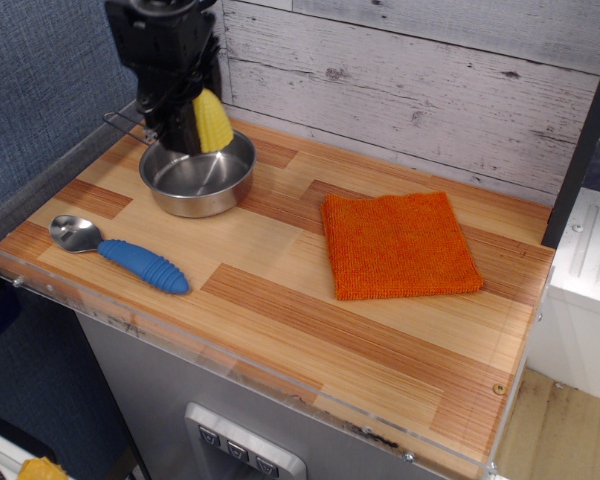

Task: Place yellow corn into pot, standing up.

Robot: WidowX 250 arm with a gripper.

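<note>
Lying nearest, the blue-handled spoon [120,253] and orange cloth [400,245] are sitting well clear. Farther back, the gripper [185,125] is clamping the yellow corn [211,121] upright over the pot's [197,172] far rim, probably so it lands standing. It is showing bright, bumpy kernel rows, rounded tip up.

I am finding no readable text, label, brand, number or sign anywhere in my view; the three small buttons [243,455] on the grey panel below the table edge are showing marks too small to make out, and the yellow corn [211,121], the pot [196,175], the spoon [123,254] and the orange cloth [400,245] are carrying nothing written
</note>
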